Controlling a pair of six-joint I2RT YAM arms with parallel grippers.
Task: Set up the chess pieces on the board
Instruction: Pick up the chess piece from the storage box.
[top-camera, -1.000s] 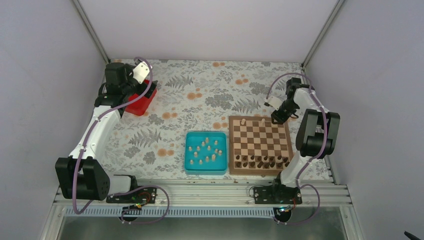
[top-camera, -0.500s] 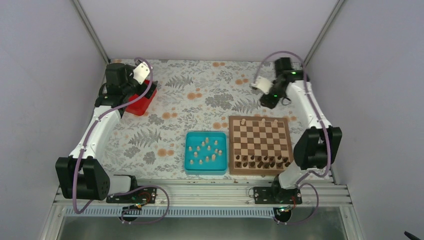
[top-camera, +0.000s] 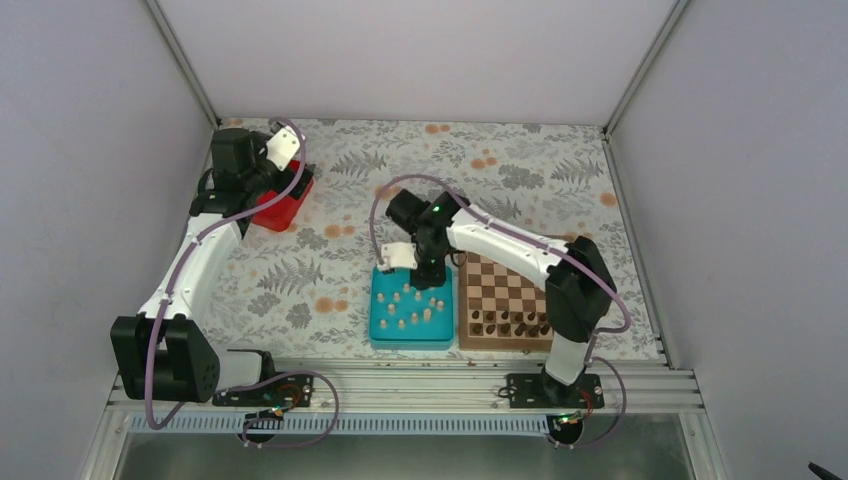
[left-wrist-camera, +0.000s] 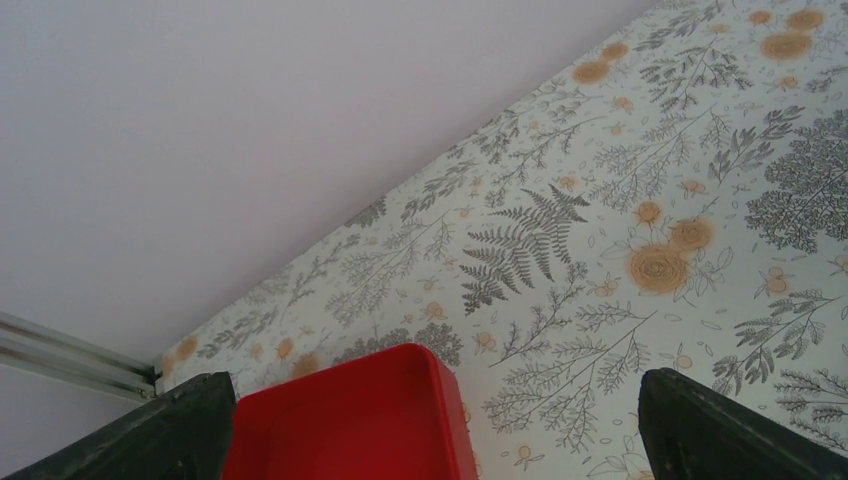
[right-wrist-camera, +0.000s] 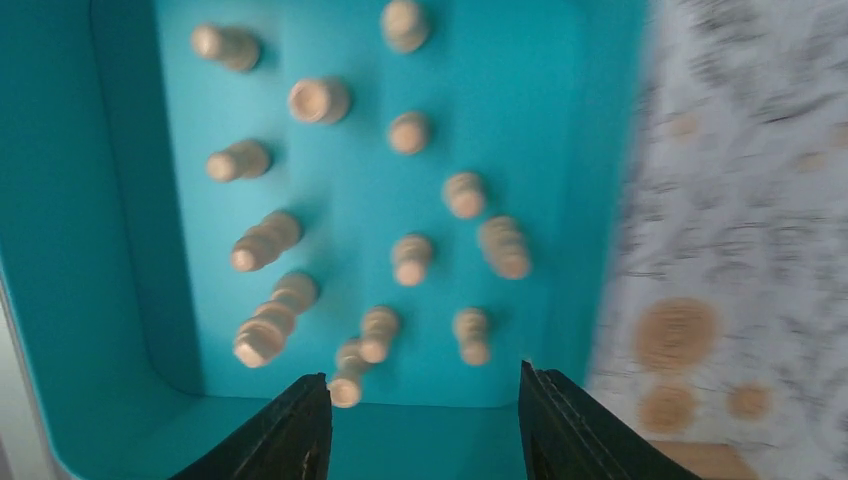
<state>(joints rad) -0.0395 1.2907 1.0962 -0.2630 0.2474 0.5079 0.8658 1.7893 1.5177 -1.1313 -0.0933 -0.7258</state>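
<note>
Several pale beige chess pieces (top-camera: 412, 301) stand or lie in a teal tray (top-camera: 380, 330) just left of the board (top-camera: 520, 295). My right gripper (top-camera: 428, 272) hovers over the tray's far part. In the right wrist view its jaws (right-wrist-camera: 425, 425) stand open above the beige pieces (right-wrist-camera: 410, 258), with nothing between them. The right arm crosses the board's far rows and hides them. My left gripper (top-camera: 282, 183) hangs open over a red box (top-camera: 272, 208) at the far left, and the left wrist view shows it (left-wrist-camera: 435, 395) empty.
Dark brown chessmen (top-camera: 510, 322) line the board's near rows. The red box (left-wrist-camera: 350, 420) sits by the left wall. Flowered cloth (top-camera: 520, 170) covers the table, with walls on three sides and a metal rail at the near edge.
My right arm has swung from the board's far right corner across to the teal tray, its jaws now open. A third beige piece was left on the far row. The left arm has not moved.
</note>
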